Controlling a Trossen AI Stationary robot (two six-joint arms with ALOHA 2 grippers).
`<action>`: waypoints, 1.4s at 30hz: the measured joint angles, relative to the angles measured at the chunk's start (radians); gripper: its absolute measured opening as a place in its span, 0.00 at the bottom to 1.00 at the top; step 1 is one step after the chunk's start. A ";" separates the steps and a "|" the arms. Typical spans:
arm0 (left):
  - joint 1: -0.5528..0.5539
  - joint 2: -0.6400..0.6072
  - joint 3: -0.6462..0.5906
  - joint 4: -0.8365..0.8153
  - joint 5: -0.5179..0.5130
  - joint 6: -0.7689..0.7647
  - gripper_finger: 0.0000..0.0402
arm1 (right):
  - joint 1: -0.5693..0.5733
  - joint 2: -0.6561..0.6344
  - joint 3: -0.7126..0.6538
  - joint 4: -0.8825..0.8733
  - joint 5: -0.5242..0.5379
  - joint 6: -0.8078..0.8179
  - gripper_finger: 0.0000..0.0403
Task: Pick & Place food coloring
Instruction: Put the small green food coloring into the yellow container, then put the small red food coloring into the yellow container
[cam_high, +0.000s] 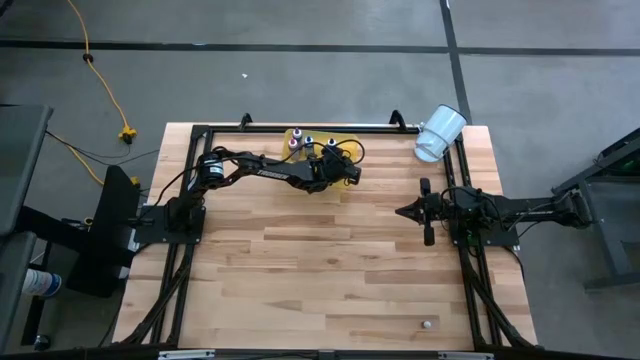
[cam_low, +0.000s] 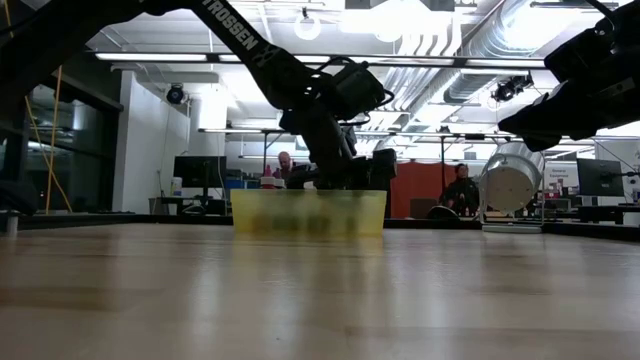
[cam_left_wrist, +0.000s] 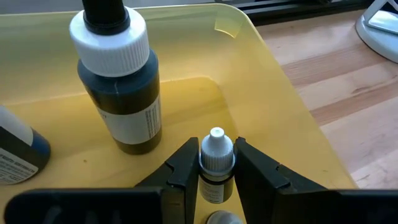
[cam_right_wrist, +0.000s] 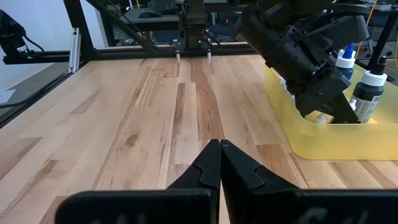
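In the left wrist view a tiny dark food coloring bottle (cam_left_wrist: 216, 163) with a white dropper cap stands upright inside the translucent yellow tray (cam_left_wrist: 273, 93). My left gripper (cam_left_wrist: 216, 171) is shut on it. The high view shows this gripper (cam_high: 335, 165) over the tray (cam_high: 345, 140) at the table's far edge. Beside it in the tray stand a taller dark bottle (cam_left_wrist: 121, 93) with a ribbed white cap and a bluish one (cam_left_wrist: 18, 152). One whitish bottle (cam_high: 428, 323) lies alone near the table's near edge. My right gripper (cam_high: 404, 211) is shut and waits at the table's right side. My left gripper pinches the tiny bottle between its two fingers at the white cap's collar (cam_left_wrist: 216, 158), one finger (cam_left_wrist: 183, 165) on each side. The fingers come slanting down from above into the tray. The bottle stays upright; its base shows between the fingers.
A large whitish container sits tilted on a white stand at the far right corner. A black frame rail (cam_high: 300, 128) runs along the far edge behind the tray. Bare wood (cam_high: 320, 260) spreads across the table's middle and near side. People (cam_low: 462, 190) are in the room beyond.
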 joint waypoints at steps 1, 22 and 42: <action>0.000 0.000 0.000 0.000 0.000 0.000 0.21 | 0.000 0.000 0.000 0.000 0.000 0.000 0.00; 0.000 0.000 0.000 0.019 0.005 0.008 0.48 | 0.000 0.000 0.000 0.000 0.000 0.000 0.00; -0.008 -0.075 -0.002 0.023 0.041 0.121 0.49 | 0.000 0.000 0.000 0.000 0.000 0.000 0.00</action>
